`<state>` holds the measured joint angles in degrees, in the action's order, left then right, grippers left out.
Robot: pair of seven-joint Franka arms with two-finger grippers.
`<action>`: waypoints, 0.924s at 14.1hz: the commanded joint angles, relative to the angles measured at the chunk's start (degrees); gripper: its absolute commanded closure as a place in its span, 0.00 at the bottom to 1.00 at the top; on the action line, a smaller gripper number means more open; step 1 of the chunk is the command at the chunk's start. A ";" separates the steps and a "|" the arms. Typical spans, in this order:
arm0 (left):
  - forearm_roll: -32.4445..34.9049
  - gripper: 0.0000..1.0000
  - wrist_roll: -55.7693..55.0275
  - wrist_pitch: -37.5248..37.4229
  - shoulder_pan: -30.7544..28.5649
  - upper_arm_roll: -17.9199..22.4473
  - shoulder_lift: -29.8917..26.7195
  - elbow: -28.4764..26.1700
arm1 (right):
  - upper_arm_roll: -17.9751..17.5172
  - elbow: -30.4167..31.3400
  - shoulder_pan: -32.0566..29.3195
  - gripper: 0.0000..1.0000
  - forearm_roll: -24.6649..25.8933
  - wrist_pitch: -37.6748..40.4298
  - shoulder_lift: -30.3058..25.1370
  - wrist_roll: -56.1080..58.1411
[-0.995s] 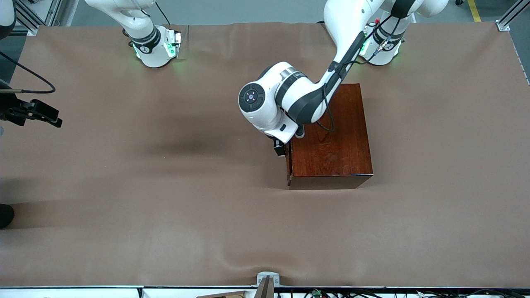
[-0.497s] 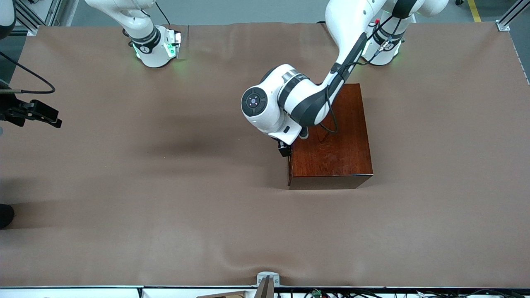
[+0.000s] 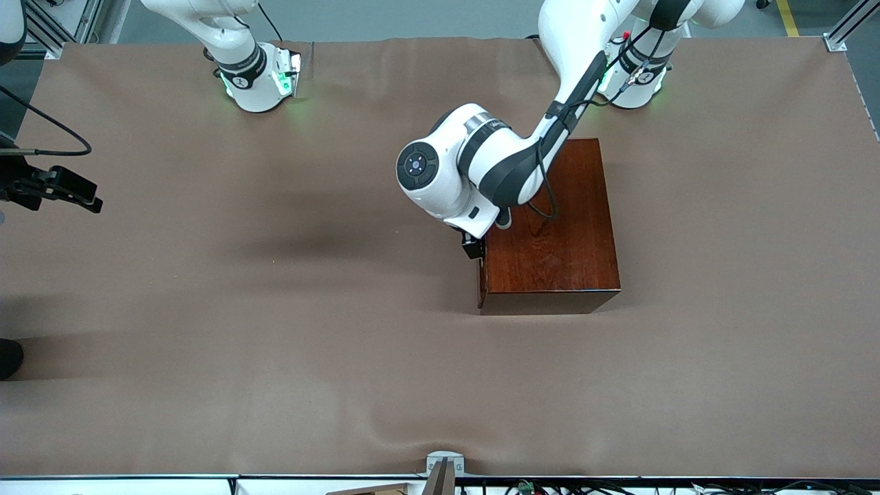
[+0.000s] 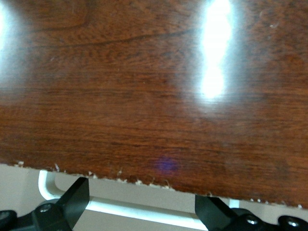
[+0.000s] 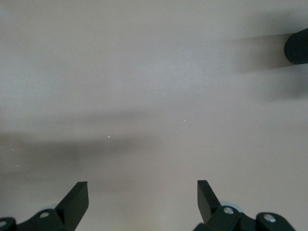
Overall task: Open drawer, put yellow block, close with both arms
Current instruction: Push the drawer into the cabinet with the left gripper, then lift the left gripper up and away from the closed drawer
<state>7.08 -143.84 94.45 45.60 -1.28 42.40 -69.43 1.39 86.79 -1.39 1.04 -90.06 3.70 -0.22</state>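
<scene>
left gripper (image 4: 142, 207) open, empty, straddling drawer (image 3: 481, 271) handle (image 4: 120, 204) | handle runs across my jaws | right gripper (image 5: 142, 202) open, waiting

My left gripper (image 3: 471, 246) sits against the drawer (image 3: 482, 265) front of the box (image 3: 550, 234), its spread fingers (image 4: 77, 199) straddling the handle (image 4: 144, 208). The box stands toward my left arm's end of the table (image 3: 275, 344). My right gripper (image 3: 65, 187) waits above the table's opposite end.

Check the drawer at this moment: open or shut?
Shut. In the front view the drawer front sits flush with the mahogany box, no pale tray showing. The left tool, fingers apart, is at its white handle.
</scene>
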 commanded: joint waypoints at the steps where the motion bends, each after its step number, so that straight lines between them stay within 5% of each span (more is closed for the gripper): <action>1: 2.76 0.00 -0.31 -1.65 0.18 0.23 -1.18 0.96 | -0.78 0.58 -0.90 0.00 0.01 -0.29 -1.07 -0.30; 6: 3.72 0.00 1.19 4.94 -0.78 1.01 -5.47 2.28 | -0.78 0.58 -0.90 0.00 0.01 -0.29 -1.07 -0.30; 13: 8.74 0.00 13.57 7.23 -5.59 7.61 -10.41 1.75 | -0.78 0.58 -0.98 0.00 0.01 -0.29 -1.07 -0.30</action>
<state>14.73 -133.42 100.15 43.47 6.05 32.89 -66.90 1.40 86.78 -1.39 1.04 -90.12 3.70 -0.23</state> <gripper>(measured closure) 0.000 0.000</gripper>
